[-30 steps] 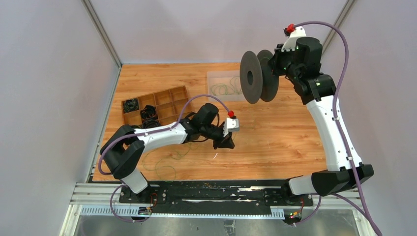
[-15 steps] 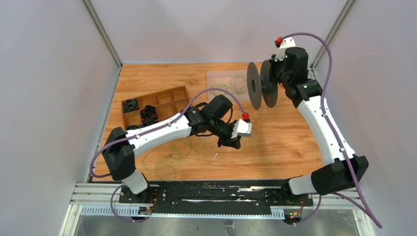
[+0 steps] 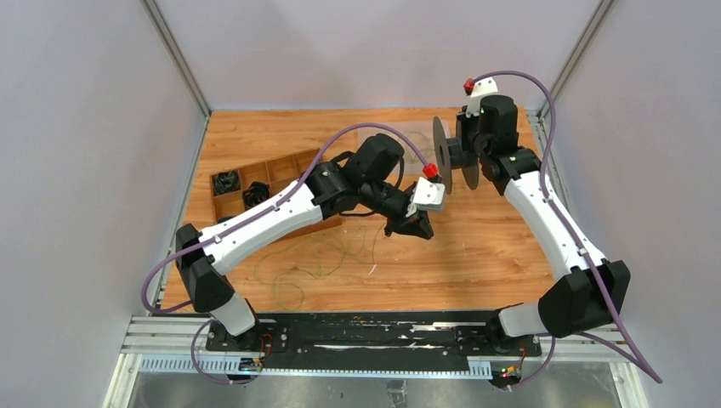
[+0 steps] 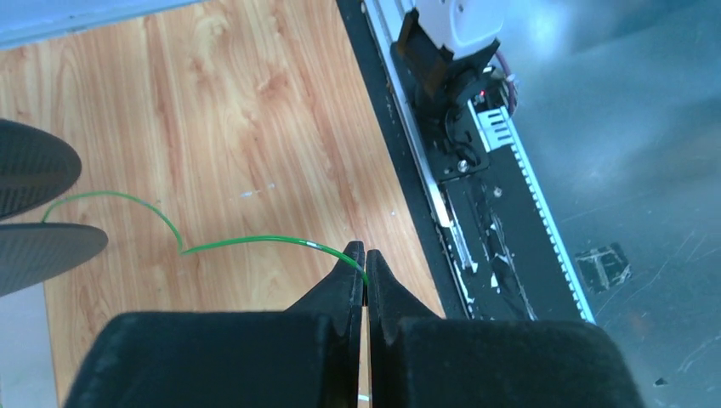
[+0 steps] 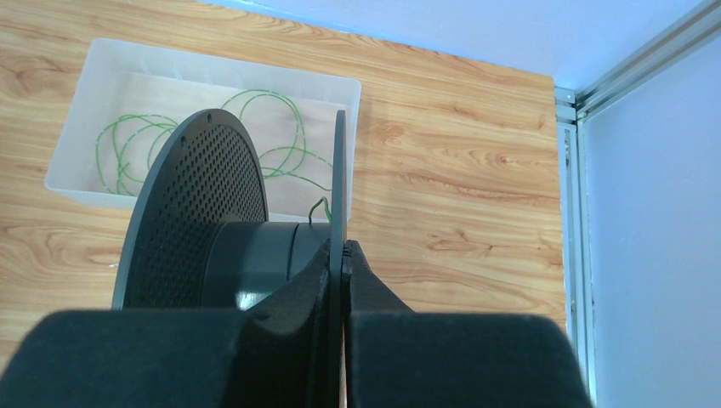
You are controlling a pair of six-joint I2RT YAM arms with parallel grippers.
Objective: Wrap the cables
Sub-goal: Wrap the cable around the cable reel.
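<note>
Pinching one cable [image 4: 255, 239] at its tips is the left tool [image 4: 365, 255]

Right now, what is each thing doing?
left hand: shut, pinching the green cable
right hand: shut on the spool rim
spool: held up, on edge
clear bin: holds cable loops
wooden tray: holds black cord bundles
</note>
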